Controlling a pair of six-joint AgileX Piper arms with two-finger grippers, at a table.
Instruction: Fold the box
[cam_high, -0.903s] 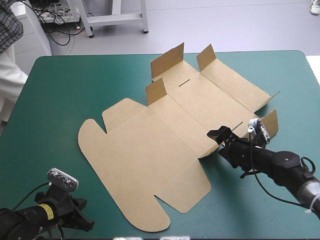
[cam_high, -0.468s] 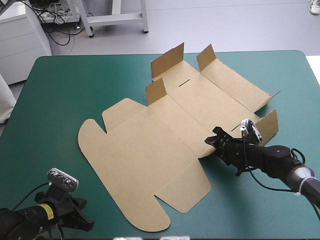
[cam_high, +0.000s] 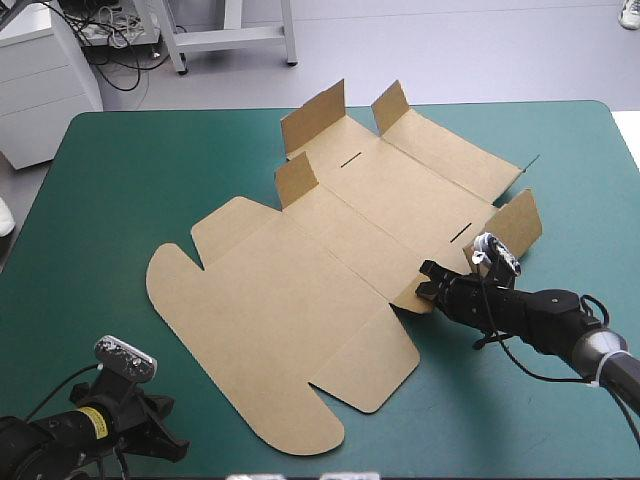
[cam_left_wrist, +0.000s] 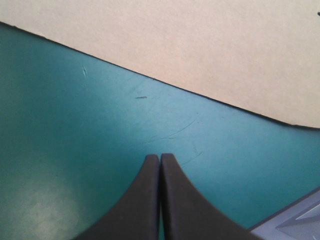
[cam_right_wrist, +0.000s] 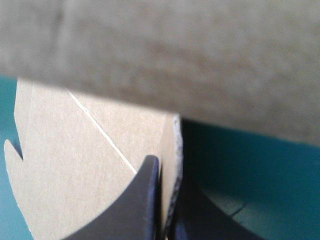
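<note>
High view, right fingers (cam_high: 432, 268) clamping brown box (cam_high: 300, 300)

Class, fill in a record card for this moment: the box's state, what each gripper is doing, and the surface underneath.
Object: brown box, a cut sheet lying mostly flat, small flaps raised at its far part
Right arm: right gripper, jaws shut on the box at its right edge, beside a raised flap
Left arm: left gripper, jaws shut, holding nothing, just short of the box's edge
Surface: teal-green cover
</note>
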